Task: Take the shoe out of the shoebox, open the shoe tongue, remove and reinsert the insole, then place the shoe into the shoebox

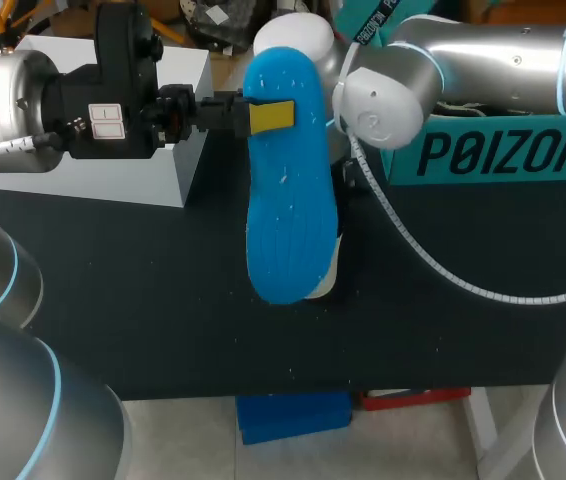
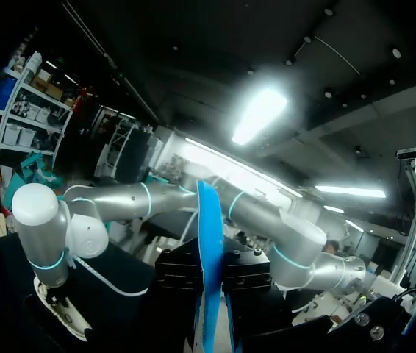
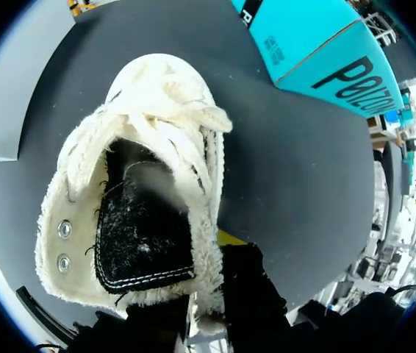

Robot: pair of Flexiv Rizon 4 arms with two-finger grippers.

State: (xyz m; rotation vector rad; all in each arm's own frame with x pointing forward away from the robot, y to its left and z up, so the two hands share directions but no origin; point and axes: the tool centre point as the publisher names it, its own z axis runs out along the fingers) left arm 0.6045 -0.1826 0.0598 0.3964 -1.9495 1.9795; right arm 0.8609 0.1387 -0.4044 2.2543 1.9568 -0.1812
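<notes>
A bright blue insole (image 1: 288, 190) hangs high above the table, and my left gripper (image 1: 263, 115) is shut on its upper edge, one yellow tip lying across it. In the left wrist view the insole (image 2: 208, 250) stands edge-on between the black fingers. The white canvas shoe (image 3: 149, 154) with frayed edges and a dark inside stands on the black table. My right gripper (image 3: 208, 294) is shut on the shoe's collar wall near the heel. In the head view only a sliver of the shoe (image 1: 331, 272) shows behind the insole, and my right gripper is hidden there.
The teal shoebox (image 1: 503, 150) stands at the back right, close behind my right arm, and shows beyond the shoe's toe (image 3: 318, 51). A white box (image 1: 113, 165) sits at the back left. The black table (image 1: 143, 300) lies bare toward its front edge.
</notes>
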